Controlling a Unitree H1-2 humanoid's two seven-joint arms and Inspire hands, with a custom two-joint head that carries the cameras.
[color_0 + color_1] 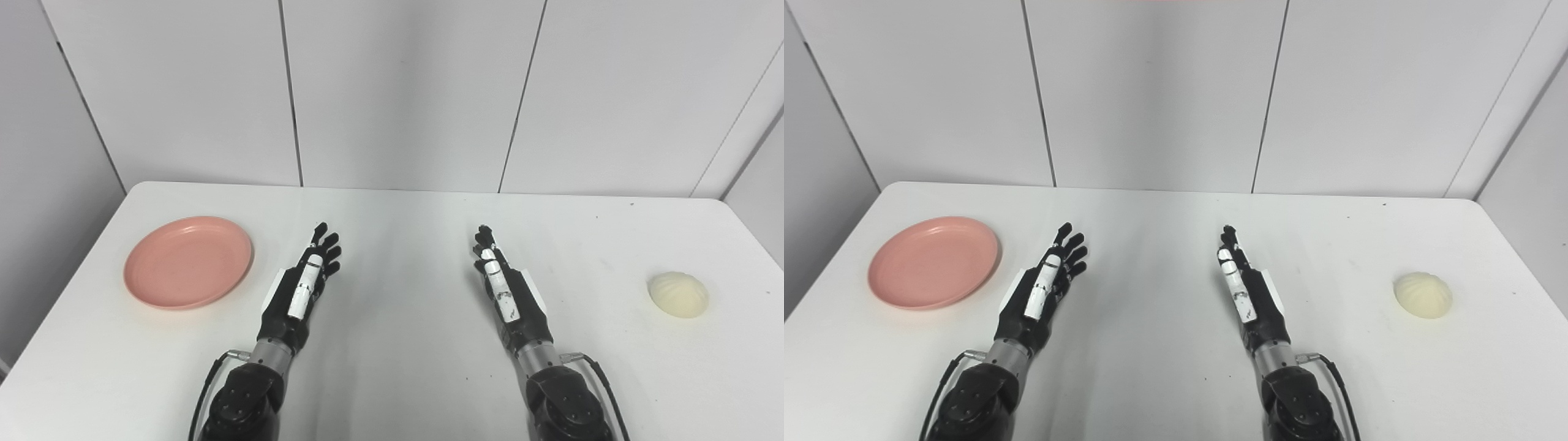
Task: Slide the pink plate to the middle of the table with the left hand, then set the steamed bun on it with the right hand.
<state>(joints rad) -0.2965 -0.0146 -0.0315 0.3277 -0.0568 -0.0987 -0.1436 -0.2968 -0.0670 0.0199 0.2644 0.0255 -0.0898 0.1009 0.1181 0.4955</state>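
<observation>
A round pink plate (188, 261) lies empty on the left side of the white table (404, 233). A cream steamed bun (678, 294) sits near the right edge. My left hand (306, 275) is open, fingers stretched forward, just right of the plate and apart from it. My right hand (499, 278) is open too, right of the table's middle, well left of the bun. Both hands hold nothing. The same scene shows in the right eye view, with the plate (934, 262) and the bun (1423, 295).
Grey wall panels (398, 92) stand behind the table's far edge. A side wall closes in at the right (759, 184). The table's left edge runs close past the plate.
</observation>
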